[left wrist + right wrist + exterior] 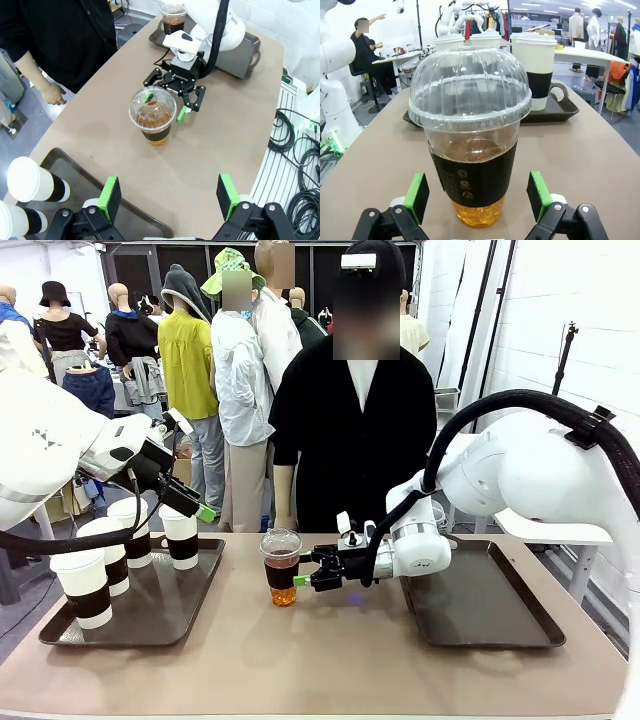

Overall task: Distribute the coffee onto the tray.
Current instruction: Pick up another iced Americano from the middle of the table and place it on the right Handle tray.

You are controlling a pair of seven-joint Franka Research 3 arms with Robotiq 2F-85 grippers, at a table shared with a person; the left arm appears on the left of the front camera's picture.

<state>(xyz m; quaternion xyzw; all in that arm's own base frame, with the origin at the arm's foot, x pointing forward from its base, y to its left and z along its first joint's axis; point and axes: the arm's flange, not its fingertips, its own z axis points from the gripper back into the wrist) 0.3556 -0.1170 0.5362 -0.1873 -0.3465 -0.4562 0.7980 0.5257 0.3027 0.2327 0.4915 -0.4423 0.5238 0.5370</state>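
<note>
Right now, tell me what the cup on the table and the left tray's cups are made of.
Table cup: apparently clear glossy plastic; the amber drink shows through its wall and ribbed dome lid. Tray cups: seemingly matte white paper, opaque, with white lids and dark bands, probably card.

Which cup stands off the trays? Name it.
The clear dome-lidded cup of brown drink, mid-table between the trays, at the right end effector; the white cups stand on the left tray.

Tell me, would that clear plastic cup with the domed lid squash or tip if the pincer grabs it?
The clear dome-lidded plastic cup looks thin-walled, so a hard squeeze would probably dent it. It seems mostly full of brown drink, so likely not very light. It is tall on a narrow base, so a nudge from the open right pincer might tip it.
</note>
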